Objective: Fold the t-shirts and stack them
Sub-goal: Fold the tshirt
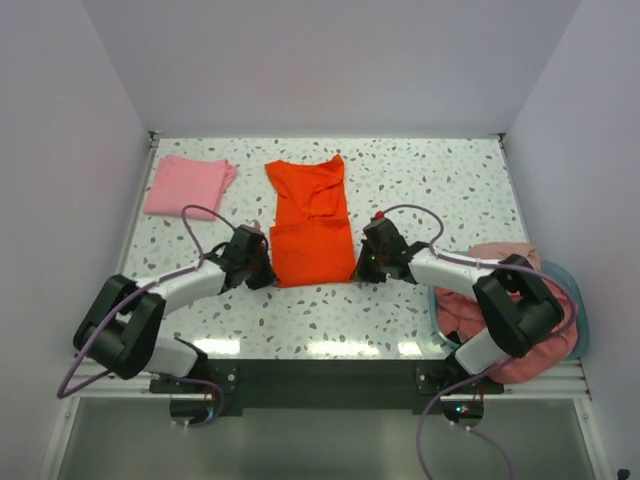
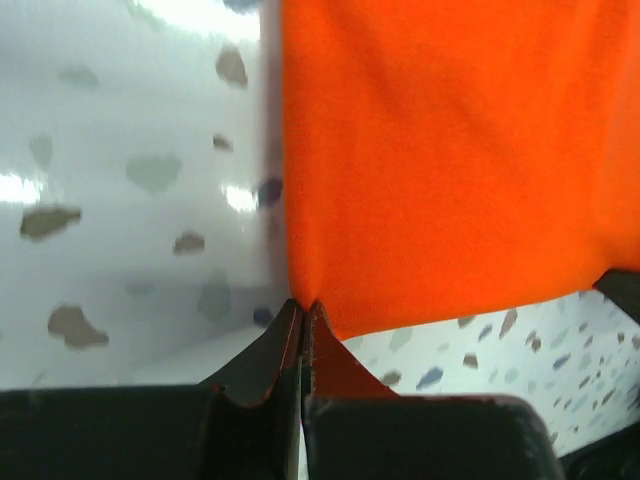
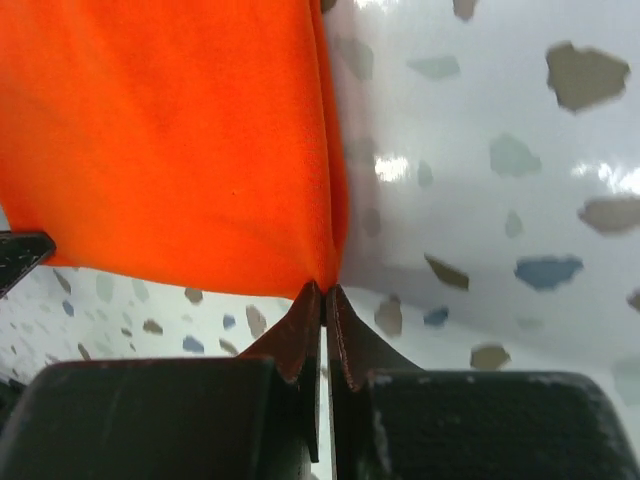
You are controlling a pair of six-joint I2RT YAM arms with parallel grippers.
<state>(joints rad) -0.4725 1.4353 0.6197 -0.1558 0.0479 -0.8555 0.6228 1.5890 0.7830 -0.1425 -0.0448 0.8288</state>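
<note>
I see the left gripper [image 2: 303,312] with its fingers pressed together on the near left corner of the orange-red t-shirt [image 1: 310,225], and the right gripper [image 3: 325,295] pinching the near right corner. The shirt lies partly folded at mid-table [image 1: 430,180]. A folded light pink t-shirt [image 1: 188,185] lies far left, and salmon-pink t-shirts [image 1: 465,310] fill the teal tub [image 1: 582,325] near right.
</note>
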